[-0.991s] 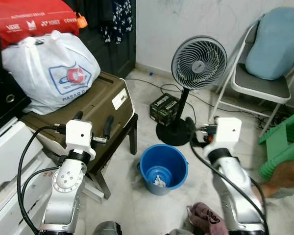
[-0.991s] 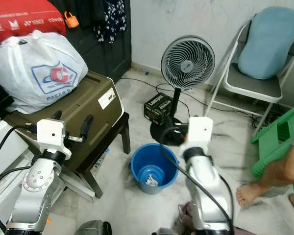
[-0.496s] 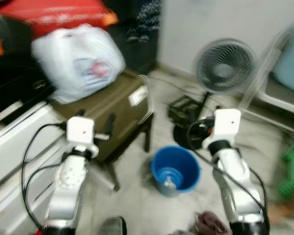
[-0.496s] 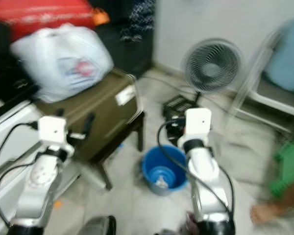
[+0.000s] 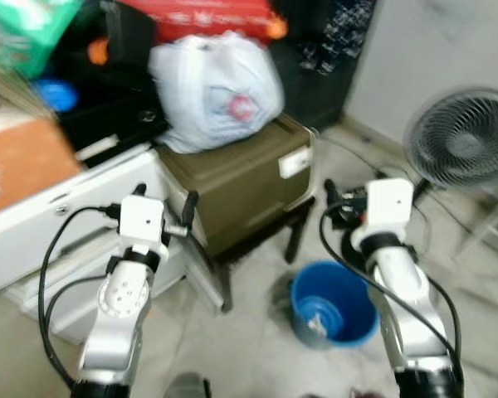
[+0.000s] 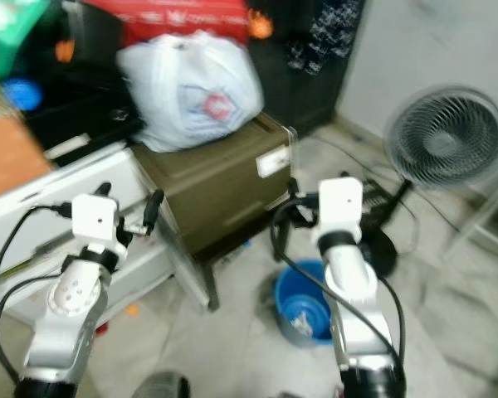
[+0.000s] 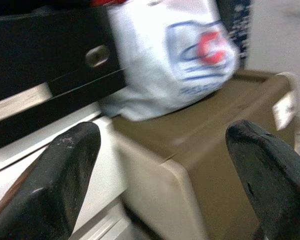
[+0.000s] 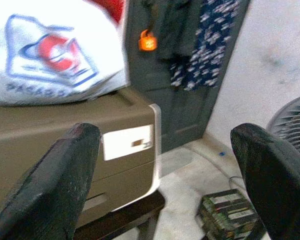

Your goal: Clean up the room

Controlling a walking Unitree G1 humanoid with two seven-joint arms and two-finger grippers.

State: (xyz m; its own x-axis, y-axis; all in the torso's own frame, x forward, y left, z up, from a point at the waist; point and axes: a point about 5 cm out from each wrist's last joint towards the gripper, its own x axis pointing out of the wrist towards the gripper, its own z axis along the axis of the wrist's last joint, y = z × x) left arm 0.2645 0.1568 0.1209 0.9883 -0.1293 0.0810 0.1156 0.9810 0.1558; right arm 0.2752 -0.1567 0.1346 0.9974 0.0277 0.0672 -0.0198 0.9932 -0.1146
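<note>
A blue bucket (image 5: 332, 308) stands on the pale floor with a white scrap inside, just below my right arm. Behind it a brown case (image 5: 241, 178) rests on a dark stool, with a white plastic bag (image 5: 217, 91) on top. My left gripper (image 5: 168, 207) is raised in front of the case's near corner, open and holding nothing. In the left wrist view its fingers (image 7: 65, 170) frame the bag (image 7: 180, 55). My right gripper (image 8: 165, 175) is open and holding nothing, held above the bucket and facing the case (image 8: 65, 135).
White drawers (image 5: 58, 224) stand on the left with an orange-brown box (image 5: 21, 166) on top. A red bag (image 5: 207, 12) lies above the plastic bag. A standing fan (image 5: 463, 141) is on the right, with dark boxes (image 8: 230, 212) at its foot. The pictures are blurred.
The whole picture has swung to the left, so the camera has turned: the chair and green stool have left view, and the drawers have come in. Both grippers stay raised and open.
</note>
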